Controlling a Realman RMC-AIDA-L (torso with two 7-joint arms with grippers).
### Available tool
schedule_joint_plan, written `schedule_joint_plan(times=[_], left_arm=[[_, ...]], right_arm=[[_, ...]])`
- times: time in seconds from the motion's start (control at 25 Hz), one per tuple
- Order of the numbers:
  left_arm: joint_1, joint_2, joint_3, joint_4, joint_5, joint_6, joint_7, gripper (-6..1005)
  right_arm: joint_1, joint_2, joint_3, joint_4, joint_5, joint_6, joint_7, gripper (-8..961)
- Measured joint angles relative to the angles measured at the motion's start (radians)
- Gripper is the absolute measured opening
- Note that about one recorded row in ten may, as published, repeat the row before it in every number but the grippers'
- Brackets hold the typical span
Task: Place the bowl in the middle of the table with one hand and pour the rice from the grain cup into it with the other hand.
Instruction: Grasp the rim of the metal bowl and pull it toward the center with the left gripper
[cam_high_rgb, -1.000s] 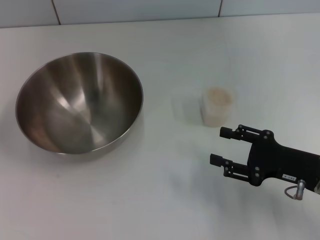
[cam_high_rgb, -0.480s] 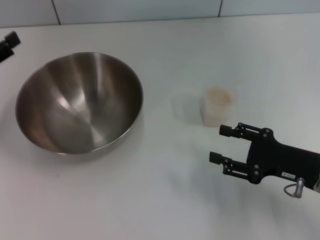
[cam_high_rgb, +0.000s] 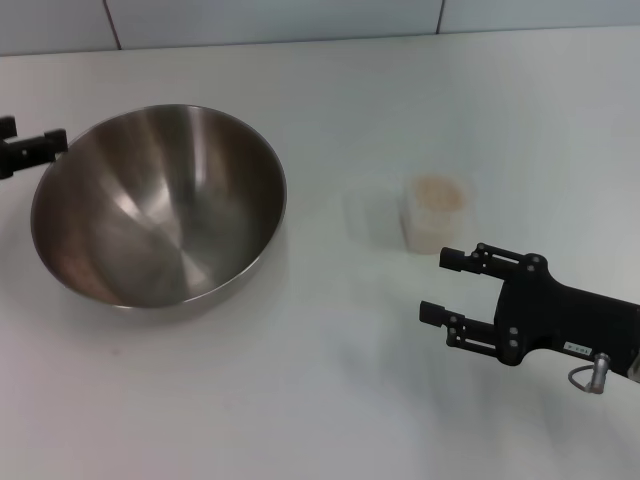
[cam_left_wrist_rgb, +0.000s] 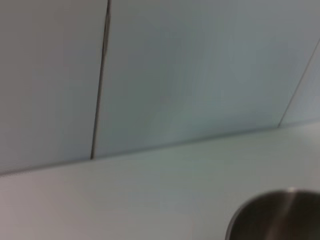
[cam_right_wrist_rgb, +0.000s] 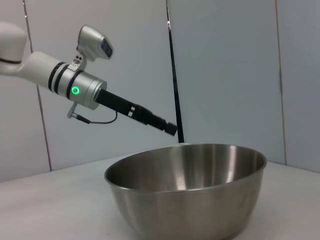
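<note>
Large shiny stainless-steel bowl sits left on the plain white desk, nothing inside. Small clear plastic cup holds pale rice, right of centre. Right hand spread wide, near the cup. Left hand by the bowl's rim, spread wide.

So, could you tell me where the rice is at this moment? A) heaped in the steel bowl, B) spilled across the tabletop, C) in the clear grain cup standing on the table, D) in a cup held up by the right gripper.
C: the rice sits in the grain cup on the table; the bowl is empty, and the open right gripper is short of the cup.
</note>
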Motion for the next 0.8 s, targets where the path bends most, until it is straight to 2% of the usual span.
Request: schedule_joint_plan(times=[0.32, 0.44, 0.56, 0.8], left_arm=[[-0.023, -0.001, 0.103, 0.078, 0.197, 0.001, -0.179, 784], [-0.034, -0.001, 0.107, 0.081, 0.231, 0.004, -0.208, 778], [-0.067, -0.002, 0.116, 0.079, 0.323, 0.023, -0.269, 773], [-0.083, -0.002, 0.117, 0.074, 0.354, 0.035, -0.279, 762]], right_arm=[[0.005, 0.0, 0.0, -0.001, 0.0, 0.011, 0.0, 687], [0.005, -0.001, 0.0, -0.001, 0.0, 0.011, 0.0, 687], [0.005, -0.002, 0.0, -0.001, 0.0, 0.011, 0.0, 686], [0.007, -0.002, 0.0, 0.0, 0.0, 0.012, 0.0, 686]])
